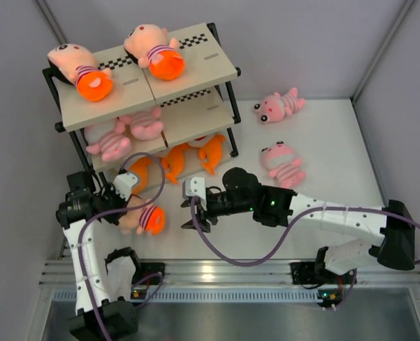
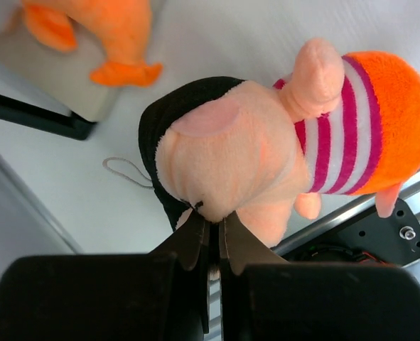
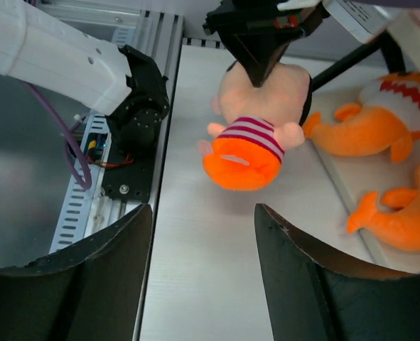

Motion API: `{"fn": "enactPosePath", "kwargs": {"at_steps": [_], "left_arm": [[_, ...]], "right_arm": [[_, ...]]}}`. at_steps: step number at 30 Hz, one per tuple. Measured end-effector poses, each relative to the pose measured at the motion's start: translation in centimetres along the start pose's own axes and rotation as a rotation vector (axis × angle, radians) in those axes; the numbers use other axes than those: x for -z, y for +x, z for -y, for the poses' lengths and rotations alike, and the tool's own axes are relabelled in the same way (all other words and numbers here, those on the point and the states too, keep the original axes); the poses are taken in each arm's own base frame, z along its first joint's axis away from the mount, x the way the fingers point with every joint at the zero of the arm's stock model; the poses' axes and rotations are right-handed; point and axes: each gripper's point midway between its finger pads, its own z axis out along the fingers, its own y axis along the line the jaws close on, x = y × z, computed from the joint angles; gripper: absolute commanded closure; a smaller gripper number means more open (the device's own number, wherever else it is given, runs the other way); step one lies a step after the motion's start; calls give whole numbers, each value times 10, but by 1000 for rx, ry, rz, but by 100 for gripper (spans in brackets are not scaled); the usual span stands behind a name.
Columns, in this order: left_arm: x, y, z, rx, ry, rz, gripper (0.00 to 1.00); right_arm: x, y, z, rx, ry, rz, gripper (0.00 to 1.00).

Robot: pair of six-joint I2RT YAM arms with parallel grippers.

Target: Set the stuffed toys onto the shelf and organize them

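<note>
At the far left of the table (image 1: 323, 142) stands the shelf (image 1: 195, 67), with two peach-headed dolls (image 1: 155, 51) on its top board, pink striped animals (image 1: 117, 142) on the middle one and orange fish (image 1: 211, 153) on the lowest. Two more pink animals (image 1: 282, 165) lie loose to its right. Just in front of the shelf is a third doll (image 2: 231, 156); whether it rests on the table or hangs just clear I cannot tell. The left gripper (image 2: 210, 231) is clamped on a thin fold of plush at the doll's head. The right gripper (image 3: 202, 270) faces it from close by, jaws apart and empty. So shallow a pinch may slip once the heavier body swings, and the two arms are near enough to clash.
</note>
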Motion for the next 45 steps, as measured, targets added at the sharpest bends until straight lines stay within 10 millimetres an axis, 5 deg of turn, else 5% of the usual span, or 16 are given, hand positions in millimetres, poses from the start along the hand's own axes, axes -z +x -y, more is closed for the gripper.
{"fn": "enactPosePath", "kwargs": {"at_steps": [4,12,24,27,33,38,40,44,45], "left_arm": [[24,-27,-1,-24,-9,68,100],[48,-55,8,-72,11,166,100],[59,-73,16,-111,41,242,100],[59,-73,16,-117,42,243,100],[59,-73,17,-122,50,243,100],[59,-75,19,-129,57,249,100],[59,-74,19,-129,57,249,90],[59,-74,21,-139,59,250,2],[60,-74,21,-132,55,251,2]], "right_arm": [[-2,-28,-9,136,-3,30,26],[-25,-60,3,384,12,-53,26],[-74,38,14,557,-6,-389,27],[-81,52,24,576,25,-434,39],[-89,54,48,618,144,-473,100],[-84,50,58,614,210,-484,100],[-79,46,58,602,222,-472,100],[-49,44,53,560,238,-450,100],[-38,45,51,543,244,-445,100]]}}
